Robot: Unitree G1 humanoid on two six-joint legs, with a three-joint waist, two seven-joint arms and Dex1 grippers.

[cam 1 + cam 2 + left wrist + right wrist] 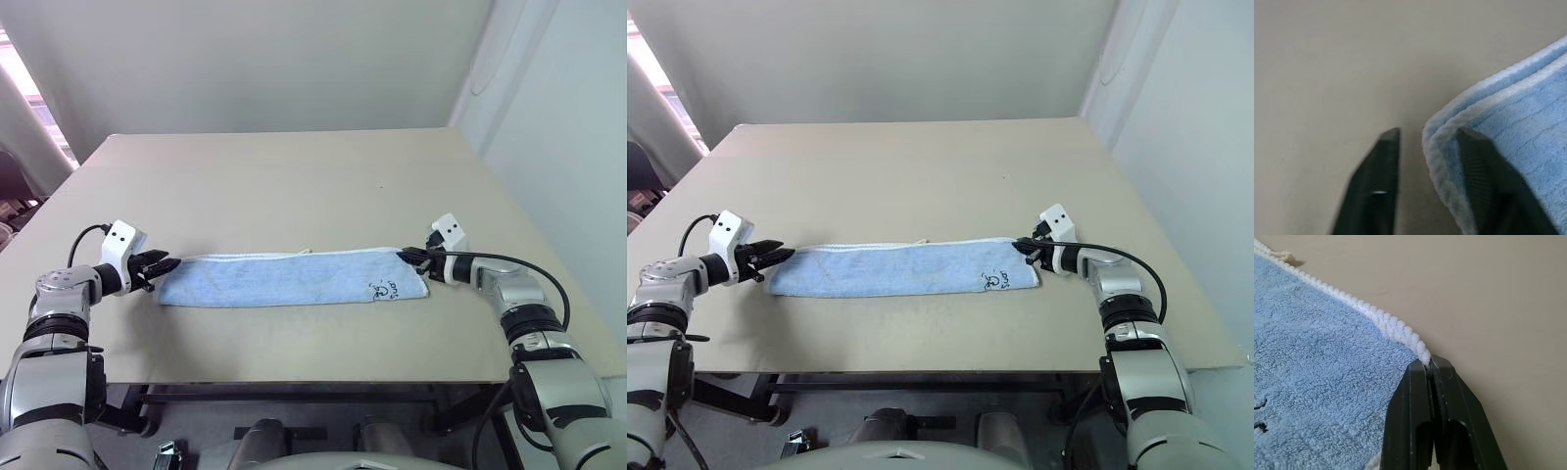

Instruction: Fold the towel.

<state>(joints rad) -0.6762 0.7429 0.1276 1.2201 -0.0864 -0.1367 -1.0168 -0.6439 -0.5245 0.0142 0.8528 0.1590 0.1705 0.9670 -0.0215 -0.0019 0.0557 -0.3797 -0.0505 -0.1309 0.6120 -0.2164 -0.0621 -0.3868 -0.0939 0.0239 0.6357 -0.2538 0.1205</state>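
Observation:
The light blue towel (284, 277) lies on the table (294, 176) as a long narrow strip folded double, with white edging along its far side and dark ink marks (385, 289) near its right end. My left gripper (168, 262) sits at the strip's left end with its jaws open. In the left wrist view the doubled corner (1444, 147) rests in the gap against one finger (1479, 171). At the right end, my right gripper (404, 257) is shut on the far corner, and the white edging (1396, 328) runs into its closed fingertips (1428, 363).
The beige table stretches well beyond the towel to its far edge (284, 133). Its front edge (313, 380) runs close below the towel. A white wall (568, 147) stands just off the right side.

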